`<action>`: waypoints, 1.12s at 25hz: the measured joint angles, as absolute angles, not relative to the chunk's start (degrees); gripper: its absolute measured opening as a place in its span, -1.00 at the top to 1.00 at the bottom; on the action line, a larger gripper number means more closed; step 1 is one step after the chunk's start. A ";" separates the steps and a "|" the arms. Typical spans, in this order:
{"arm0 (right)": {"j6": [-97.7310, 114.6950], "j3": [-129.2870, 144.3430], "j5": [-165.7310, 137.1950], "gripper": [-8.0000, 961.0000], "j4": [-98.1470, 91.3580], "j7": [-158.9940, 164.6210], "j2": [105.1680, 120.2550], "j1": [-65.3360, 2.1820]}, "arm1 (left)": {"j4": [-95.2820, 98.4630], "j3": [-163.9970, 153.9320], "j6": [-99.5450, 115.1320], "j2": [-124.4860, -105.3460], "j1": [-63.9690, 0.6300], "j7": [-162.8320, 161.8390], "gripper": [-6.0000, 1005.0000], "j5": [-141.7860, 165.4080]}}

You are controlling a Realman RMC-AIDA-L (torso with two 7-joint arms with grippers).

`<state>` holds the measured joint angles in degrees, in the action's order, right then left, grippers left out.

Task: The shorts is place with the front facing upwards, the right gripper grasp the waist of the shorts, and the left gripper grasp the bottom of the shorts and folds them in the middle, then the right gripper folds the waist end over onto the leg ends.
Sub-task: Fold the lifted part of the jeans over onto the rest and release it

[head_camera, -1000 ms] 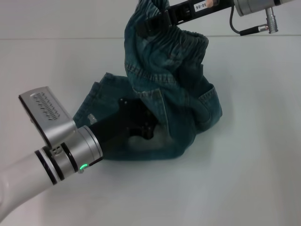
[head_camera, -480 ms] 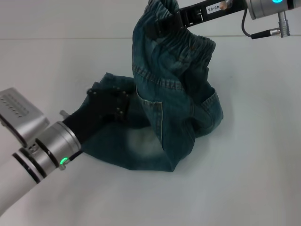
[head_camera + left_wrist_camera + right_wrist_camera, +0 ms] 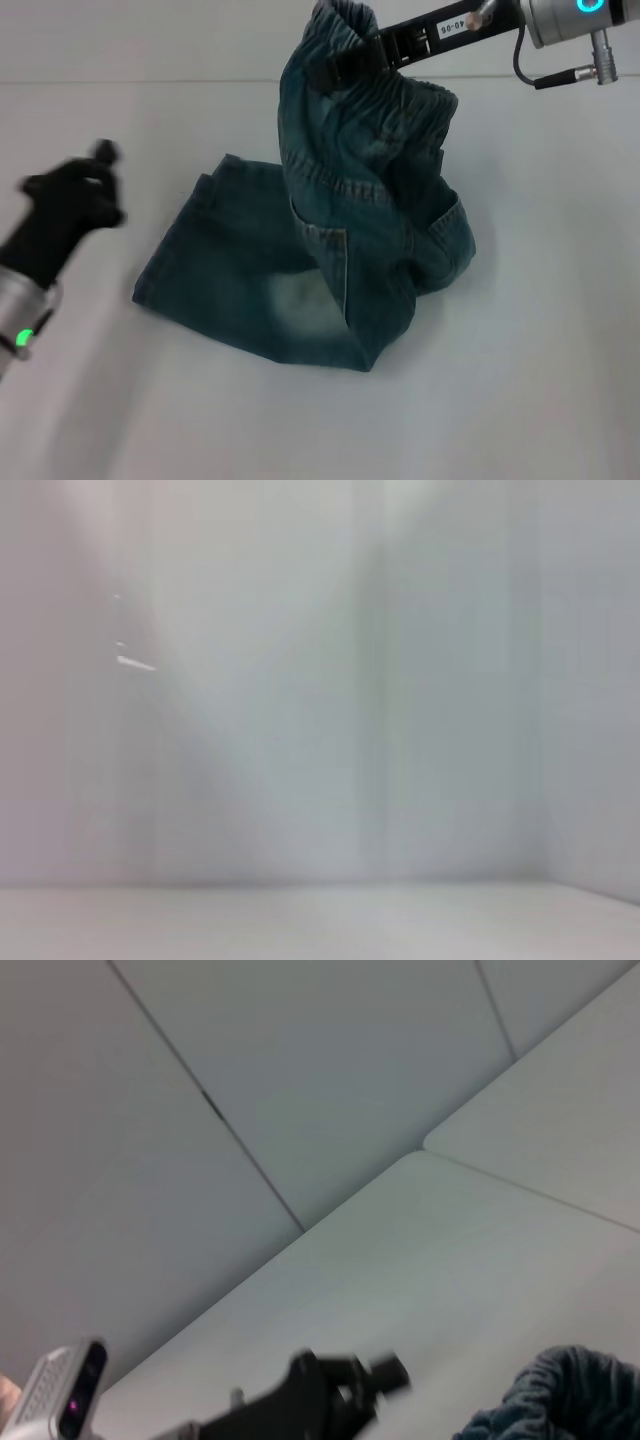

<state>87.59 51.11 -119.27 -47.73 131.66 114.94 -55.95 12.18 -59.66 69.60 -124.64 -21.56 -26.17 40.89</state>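
The blue denim shorts [image 3: 330,230] are half raised off the white table [image 3: 520,380]. Their leg ends [image 3: 225,285] lie flat, while the elastic waist [image 3: 345,45] hangs high at the back. My right gripper [image 3: 350,58] is shut on that waist from the right. My left gripper [image 3: 100,185] hovers off to the left of the leg ends, shut and empty, clear of the fabric. The right wrist view shows a bit of denim [image 3: 560,1400] and the left gripper [image 3: 350,1385] farther off. Only blank wall and table appear in the left wrist view.
The white table stretches on all sides of the shorts, with a pale wall [image 3: 150,40] behind it. No other objects are in view.
My left gripper has moved from over the leg ends away to the left. The right gripper holds the waist up, shifted slightly right.
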 joint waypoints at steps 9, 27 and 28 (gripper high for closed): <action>85.32 53.73 -119.24 0.74 -46.84 131.05 116.56 -57.42 | 12.47 -41.21 77.28 -124.63 -17.05 -24.17 0.98 40.86; 72.59 63.71 -117.68 0.66 -39.34 126.80 120.11 -63.36 | 11.79 -40.72 78.72 -124.63 -17.12 -23.72 0.98 41.38; 72.38 64.20 -117.23 0.59 -39.32 126.53 120.12 -63.55 | 11.79 -40.87 78.72 -124.63 -17.15 -23.70 0.98 41.39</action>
<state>72.38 64.20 -117.23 -39.32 126.53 120.12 -63.55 11.79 -40.87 78.72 -124.63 -17.15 -23.70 41.39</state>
